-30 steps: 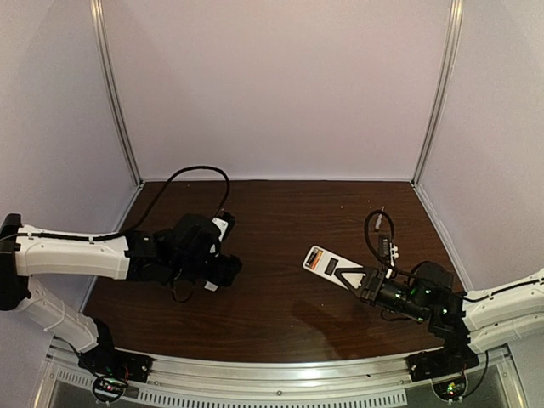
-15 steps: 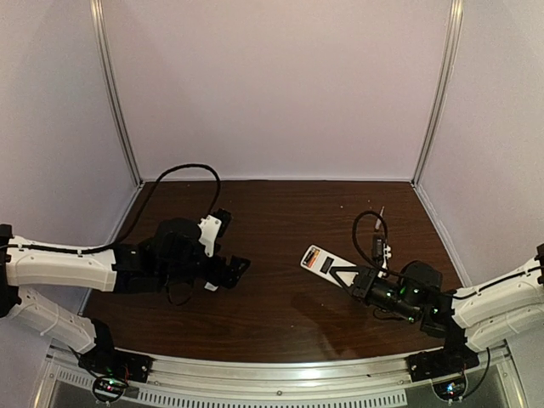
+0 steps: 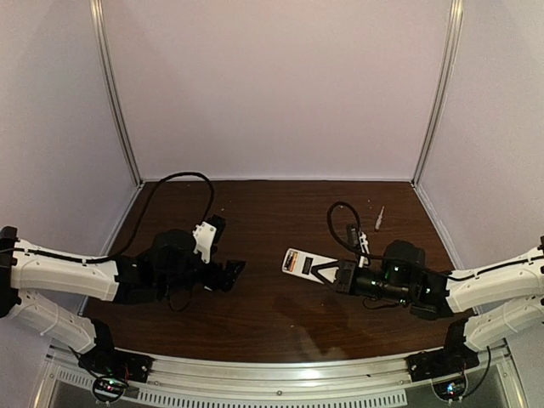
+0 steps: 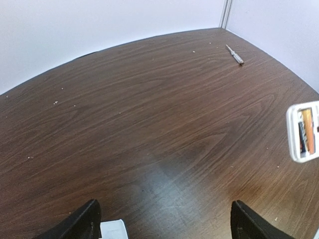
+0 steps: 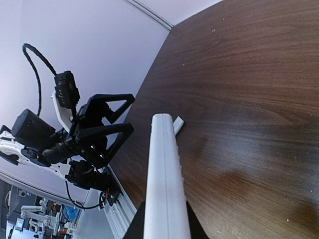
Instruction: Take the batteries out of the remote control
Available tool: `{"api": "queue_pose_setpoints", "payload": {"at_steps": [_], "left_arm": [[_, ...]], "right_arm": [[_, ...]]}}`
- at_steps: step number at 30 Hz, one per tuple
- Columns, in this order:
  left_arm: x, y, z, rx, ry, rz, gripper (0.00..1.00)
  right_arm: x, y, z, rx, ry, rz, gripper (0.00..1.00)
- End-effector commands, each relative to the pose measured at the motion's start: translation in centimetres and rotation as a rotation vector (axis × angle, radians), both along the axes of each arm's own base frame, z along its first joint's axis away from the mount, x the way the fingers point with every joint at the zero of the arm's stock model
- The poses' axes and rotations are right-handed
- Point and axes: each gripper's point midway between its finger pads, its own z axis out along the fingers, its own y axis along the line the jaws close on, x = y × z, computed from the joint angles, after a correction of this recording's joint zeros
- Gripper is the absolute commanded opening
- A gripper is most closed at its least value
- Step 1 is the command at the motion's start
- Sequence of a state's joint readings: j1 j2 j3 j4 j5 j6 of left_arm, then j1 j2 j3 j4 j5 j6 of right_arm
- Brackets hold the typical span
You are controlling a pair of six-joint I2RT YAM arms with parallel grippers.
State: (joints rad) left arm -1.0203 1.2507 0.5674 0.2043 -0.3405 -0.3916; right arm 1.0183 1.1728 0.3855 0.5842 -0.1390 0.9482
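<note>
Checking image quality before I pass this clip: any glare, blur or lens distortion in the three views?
Top external: soft and dim, corner posts bowed, no harsh glare. Left wrist: pale sheen on the table, far edge curved by the lens, remote control cropped at right. Right wrist: remote control looms close, bright and soft.

Cut off: remote control at right edge, cover at bottom.

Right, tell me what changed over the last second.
The right gripper, fingers shut on the remote control, carried it left toward the middle of the table. The left gripper levelled out, fingers open. The slim silvery tool at the back stayed put.
</note>
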Motion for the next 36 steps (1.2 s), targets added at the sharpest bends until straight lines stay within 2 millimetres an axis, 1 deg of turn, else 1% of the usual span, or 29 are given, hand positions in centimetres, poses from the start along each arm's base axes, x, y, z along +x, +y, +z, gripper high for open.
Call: {"api": "queue_pose_setpoints", "payload": {"at_steps": [1,4,6,9,10,16,21,22,24,25,27,30,34,35,36], "left_arm": [[0.8,0.1,0.9,-0.043,-0.054,0.04,0.92],[1.0,0.1,0.5,-0.03,-0.061,0.048,0.92],[1.1,0.1,0.3,-0.022,-0.064,0.048,0.92],[1.2,0.3,-0.2,-0.006,-0.062,0.06,0.92],[1.2,0.3,-0.4,-0.003,-0.059,0.06,0.92],[1.2,0.3,-0.6,0.002,-0.059,0.057,0.92],[1.2,0.2,-0.7,0.01,-0.061,0.052,0.91],[1.2,0.2,-0.7,0.011,-0.061,0.052,0.91],[1.2,0.1,-0.7,0.014,-0.062,0.051,0.91],[1.3,0.1,-0.7,0.016,-0.063,0.053,0.91],[1.3,0.1,-0.8,0.017,-0.063,0.054,0.9],[1.4,0.1,-0.8,0.019,-0.064,0.054,0.9],[1.4,0.0,-0.8,0.023,-0.064,0.051,0.9],[1.4,0.0,-0.8,0.024,-0.064,0.053,0.9],[1.4,-0.1,-0.8,0.024,-0.064,0.053,0.9]], "right_arm": [[-1.7,1.6,-2.9,-0.113,0.103,0.187,0.0],[-2.5,2.9,-4.2,-0.121,0.178,0.296,0.0],[-2.3,3.4,-5.3,-0.126,0.229,0.329,0.0],[-1.8,3.7,-7.2,-0.115,0.302,0.357,0.0],[-1.6,3.7,-8.2,-0.115,0.334,0.364,0.0],[-0.9,3.9,-10.5,-0.069,0.43,0.408,0.0],[-0.1,3.5,-11.9,-0.107,0.457,0.385,0.0],[0.1,3.3,-12.2,-0.123,0.463,0.376,0.03],[0.5,2.8,-13.0,-0.155,0.472,0.356,0.17],[0.6,2.5,-13.4,-0.173,0.475,0.346,0.27],[1.0,2.0,-13.9,-0.207,0.481,0.33,0.36],[1.4,1.1,-14.7,-0.268,0.48,0.297,0.44],[1.8,0.5,-15.3,-0.32,0.476,0.275,0.5],[2.0,0.3,-15.4,-0.336,0.474,0.265,0.55],[2.3,0.0,-15.6,-0.363,0.471,0.25,0.57]]}}
